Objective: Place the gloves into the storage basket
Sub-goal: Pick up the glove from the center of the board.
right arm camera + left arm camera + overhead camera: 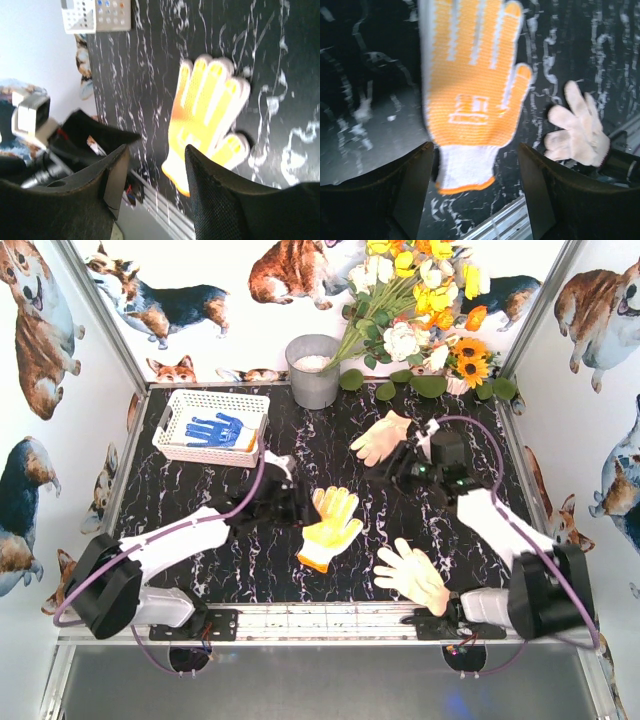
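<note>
Over on the black marbled table, the storage basket sits at the far left with 1 blue-patterned glove already inside, so I'd say 3 are left to go. The yellow glove is the closest, lying right of the basket and nearer the front. The peach-tan glove is further right of the basket, and the cream glove is the farthest, diagonally across by the front rail. The bit that matters: the yellow glove's long axis runs roughly front-to-back, orange-edged cuff toward the front. The left gripper is right at its basket side, jaws wide with nothing in them. That arm is clearly nearer both glove and basket. The right gripper hangs by the peach-tan glove, also parted and empty. Only the left wrist view shows the cuff framed between the fingers, though blurry. The overhead alone shows the whole route to the basket.
</note>
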